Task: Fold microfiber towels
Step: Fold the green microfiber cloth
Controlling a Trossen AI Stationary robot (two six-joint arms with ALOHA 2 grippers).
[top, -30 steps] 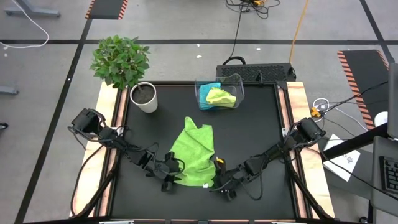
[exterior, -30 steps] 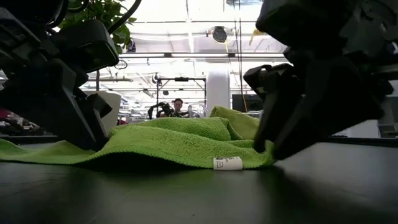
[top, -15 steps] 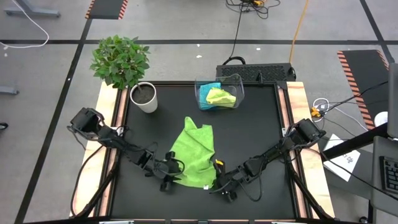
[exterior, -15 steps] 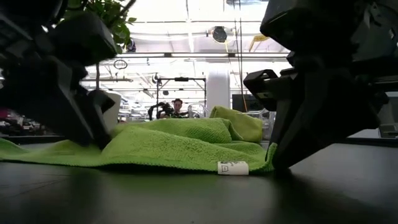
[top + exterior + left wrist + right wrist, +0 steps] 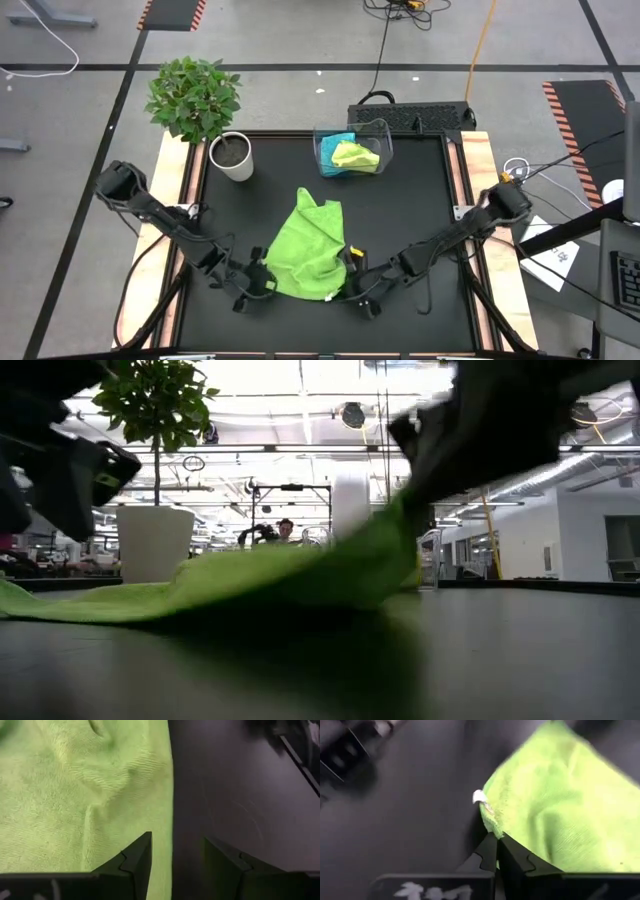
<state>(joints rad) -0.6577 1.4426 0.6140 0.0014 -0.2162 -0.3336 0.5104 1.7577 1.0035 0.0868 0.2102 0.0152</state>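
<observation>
A lime-green microfiber towel point(image 5: 305, 248) lies crumpled in the middle of the black table. My right gripper point(image 5: 347, 285) is shut on its near right corner, beside the white tag point(image 5: 479, 796). In the low view the cloth rises in a slope point(image 5: 380, 545) to that gripper. My left gripper point(image 5: 262, 284) stands open above the table at the towel's near left edge point(image 5: 162, 820), with nothing between its fingers. The towel's left part point(image 5: 40, 605) rests flat on the table. A second lime-green towel point(image 5: 358, 156) and a turquoise one point(image 5: 338, 140) lie in the clear bin point(image 5: 382, 135). My right gripper pinches the towel's near right corner point(image 5: 496, 831) between its two shut fingers, right at the edge next to the white tag. The fingers slant down from the table's right side. The corner is lifted off the table, and the cloth slopes down from it to the part that still lies flat.
A white pot point(image 5: 232, 157) with a green plant point(image 5: 192, 97) stands at the far left of the table. The clear bin stands at the far middle. Bare black table point(image 5: 420, 215) lies to the towel's right and left.
My right gripper has shut on the towel's near right corner and risen, lifting that corner while the rest stays on the table. My left gripper has risen and drawn back toward the table's left edge, off the cloth, still open.
</observation>
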